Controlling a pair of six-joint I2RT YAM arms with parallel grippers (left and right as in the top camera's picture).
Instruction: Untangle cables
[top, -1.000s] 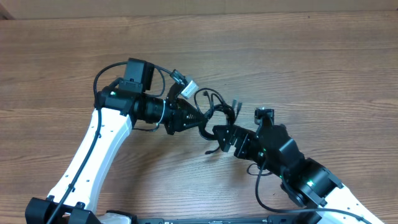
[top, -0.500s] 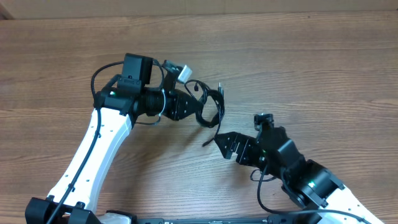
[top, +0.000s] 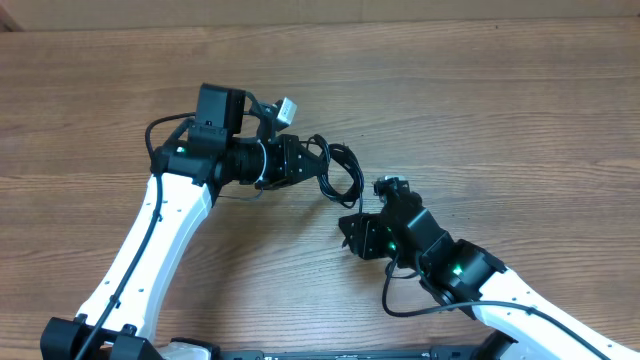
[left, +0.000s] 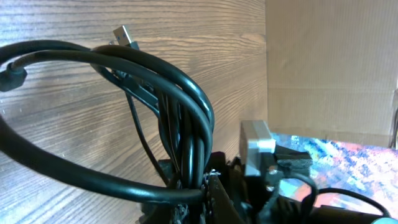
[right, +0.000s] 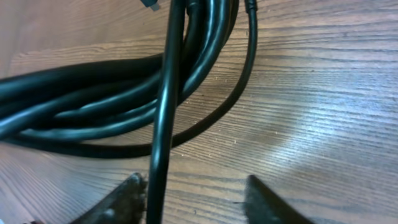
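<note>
L claw (top: 305, 163) clamps cables (top: 340, 172) at worktop (top: 500, 100) centre as anchor. R claw (top: 352, 232) open, empty, likely lined up to pull one free.

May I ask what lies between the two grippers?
Overhead, the coiled bundle of thin black cables, held by the left gripper, lies before the right gripper.

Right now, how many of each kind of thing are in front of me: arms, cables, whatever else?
robot arms: 2 (left arm, right arm)
cable bundle: 1, strands too tangled to count separately
wooden table: 1
total: 4
</note>
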